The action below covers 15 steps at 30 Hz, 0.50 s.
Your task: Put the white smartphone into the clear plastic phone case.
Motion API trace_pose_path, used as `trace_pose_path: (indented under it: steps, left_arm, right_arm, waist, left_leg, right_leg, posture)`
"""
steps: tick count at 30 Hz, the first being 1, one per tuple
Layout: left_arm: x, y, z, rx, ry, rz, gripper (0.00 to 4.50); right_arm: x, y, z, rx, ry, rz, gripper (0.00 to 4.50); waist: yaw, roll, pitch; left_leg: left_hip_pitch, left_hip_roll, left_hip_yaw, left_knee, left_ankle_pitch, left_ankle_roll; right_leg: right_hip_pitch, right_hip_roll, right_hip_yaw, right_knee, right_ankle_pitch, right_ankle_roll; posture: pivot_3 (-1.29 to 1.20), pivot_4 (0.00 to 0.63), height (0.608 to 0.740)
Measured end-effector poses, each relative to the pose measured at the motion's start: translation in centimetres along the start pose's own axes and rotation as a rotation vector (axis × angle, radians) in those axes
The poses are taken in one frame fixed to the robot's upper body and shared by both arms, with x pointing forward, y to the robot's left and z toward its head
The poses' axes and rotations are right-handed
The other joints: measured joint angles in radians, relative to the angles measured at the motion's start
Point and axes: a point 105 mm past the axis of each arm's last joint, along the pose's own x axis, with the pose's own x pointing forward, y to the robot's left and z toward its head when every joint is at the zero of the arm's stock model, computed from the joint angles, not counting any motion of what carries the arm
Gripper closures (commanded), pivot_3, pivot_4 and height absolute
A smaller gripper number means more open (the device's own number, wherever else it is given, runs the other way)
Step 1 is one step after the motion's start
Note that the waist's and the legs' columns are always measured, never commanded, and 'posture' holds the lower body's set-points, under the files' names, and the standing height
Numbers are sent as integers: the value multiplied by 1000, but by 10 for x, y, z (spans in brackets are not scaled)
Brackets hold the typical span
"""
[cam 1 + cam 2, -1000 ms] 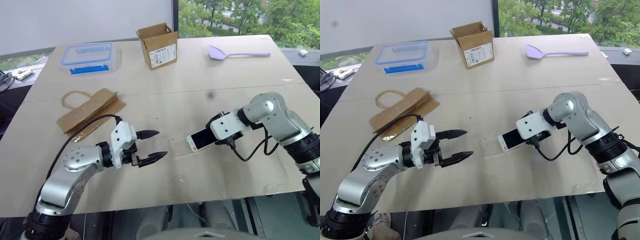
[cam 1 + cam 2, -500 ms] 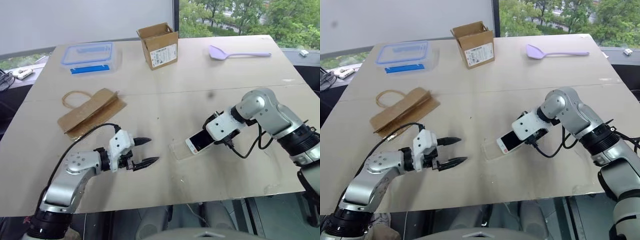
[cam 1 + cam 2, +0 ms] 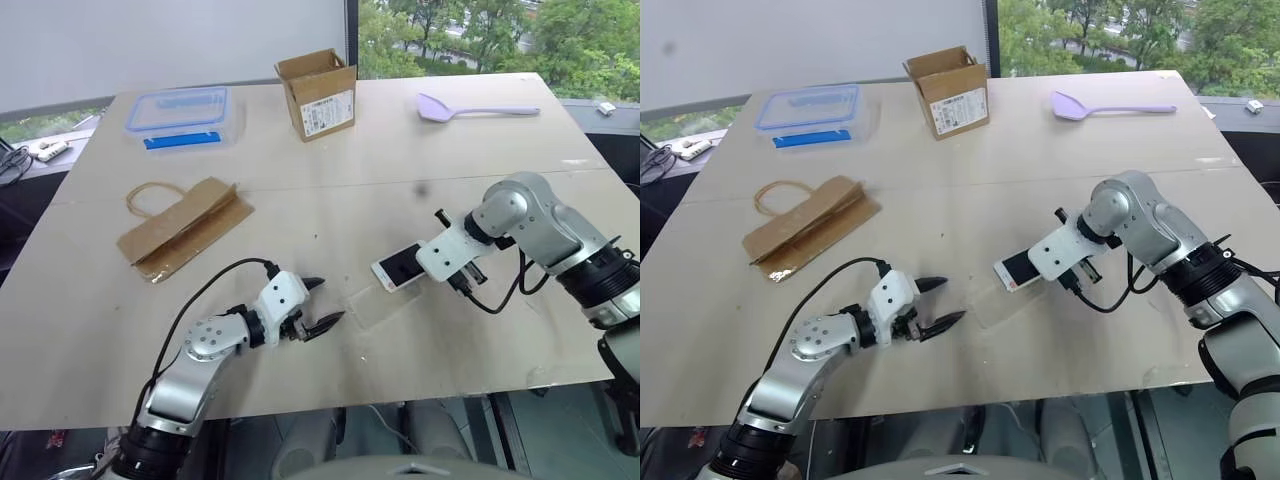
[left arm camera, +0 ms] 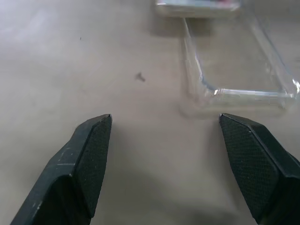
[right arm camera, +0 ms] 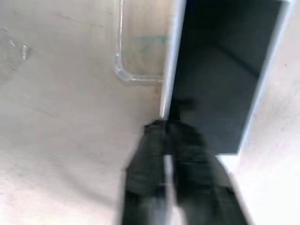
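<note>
The white smartphone (image 3: 398, 266) lies screen up on the table just beyond the clear plastic phone case (image 3: 383, 306). The case is a faint, empty shell with a glinting rim (image 4: 243, 91). My left gripper (image 3: 328, 301) is low over the table just left of the case, open, with nothing between its fingers (image 4: 89, 154). My right gripper (image 5: 165, 124) points steeply down with its fingers pressed together. Their tips sit at the phone's long edge, beside its black screen (image 5: 220, 65). I cannot tell whether they touch the phone.
At the back stand a clear box with a blue lid (image 3: 180, 112), an open cardboard box (image 3: 320, 90) and a lilac spatula (image 3: 470, 105). A brown paper bag (image 3: 185, 225) lies at the left. The table's front edge (image 3: 400, 395) runs close below the case.
My left gripper has moved right and down towards the case, still open. My right gripper has shut, and the phone has shifted slightly away from the case.
</note>
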Motion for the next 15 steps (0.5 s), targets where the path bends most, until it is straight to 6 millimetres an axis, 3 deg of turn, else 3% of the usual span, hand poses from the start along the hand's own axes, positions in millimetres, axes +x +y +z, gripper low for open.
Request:
trace_pose_path:
  steps: [5, 8, 11, 15]
  left_arm:
    - [3, 0, 1, 4, -6, -1, 726]
    - [6, 3, 2, 6, -11, 3, 726]
    - [9, 9, 2, 8, -19, 15, 726]
    - [16, 21, 4, 14, -38, 40, 726]
  right_arm:
    - [-1, 2, 17, 49, -99, -30, 4474]
    - [-4, 3, 26, 128, -190, -49, 3512]
    - [-17, 2, 34, 194, -271, -83, 2139]
    - [-37, -3, 29, 281, -292, -195, 401]
  waist:
    - [7, 0, 0]
    - [12, 0, 0]
    - [16, 0, 0]
    - [23, 0, 0]
  left_leg:
    - [-1, -1, 0, 0, 0, 0]
    - [-1, -2, -1, 1, 0, 0]
    - [0, -2, -1, 1, 0, 0]
    - [0, -2, -1, 1, 0, 0]
  right_leg:
    - [-1, -1, 0, 1, 0, 0]
    - [-1, -2, -1, 1, 0, 0]
    - [-1, -3, -1, 2, 0, 0]
    - [0, -3, -1, 2, 0, 0]
  posture:
    - [0, 150, 740]
    - [0, 150, 740]
    - [0, 150, 740]
    - [0, 150, 740]
